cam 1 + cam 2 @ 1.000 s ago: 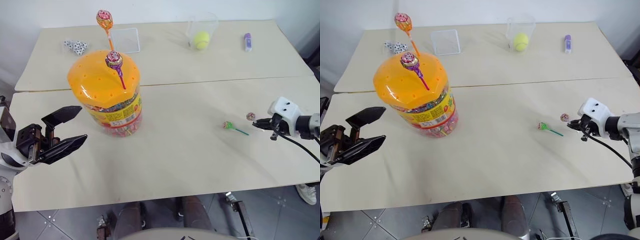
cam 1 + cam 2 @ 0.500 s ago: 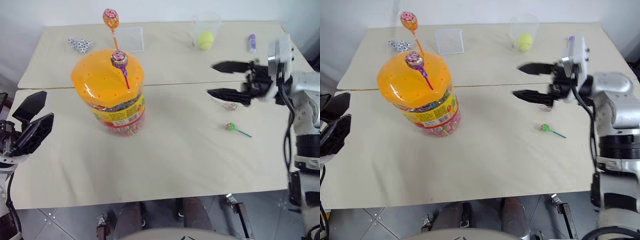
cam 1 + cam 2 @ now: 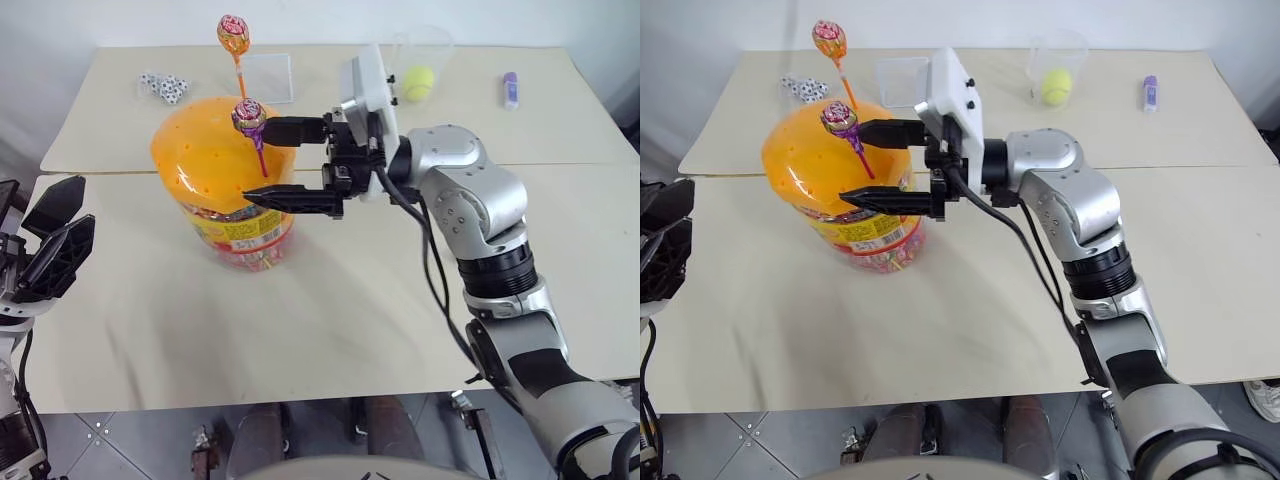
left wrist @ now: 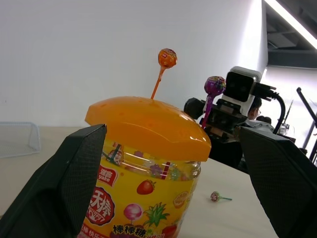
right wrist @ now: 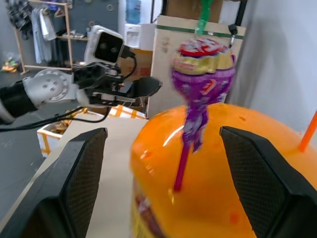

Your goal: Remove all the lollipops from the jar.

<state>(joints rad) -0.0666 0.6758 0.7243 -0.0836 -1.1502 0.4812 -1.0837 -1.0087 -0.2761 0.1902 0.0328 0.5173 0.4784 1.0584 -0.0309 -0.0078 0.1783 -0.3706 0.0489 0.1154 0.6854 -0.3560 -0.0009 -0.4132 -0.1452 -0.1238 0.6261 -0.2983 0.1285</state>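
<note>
Over the beige table's near half, both grippers stand spread and hold nothing.

At the near left edge of the beige wooden table [image 3: 330,330], the left gripper [image 3: 55,235] hangs with its two black fingers parted, well apart from the large clear plastic jar with a domed orange lid [image 3: 215,160]. Farther in, the right gripper [image 3: 285,165] reaches level across the jar's lid; its fingers are wide apart, one on each side of the purple wrapped lollipop [image 3: 248,115], whose stick stands tilted in a lid hole, touching neither stick nor candy as far as the views show. Behind it an orange-pink lollipop [image 3: 232,33] rises from the lid's far side. In the left wrist view a small green lollipop [image 4: 215,196] lies on the table beyond the jar.
</note>
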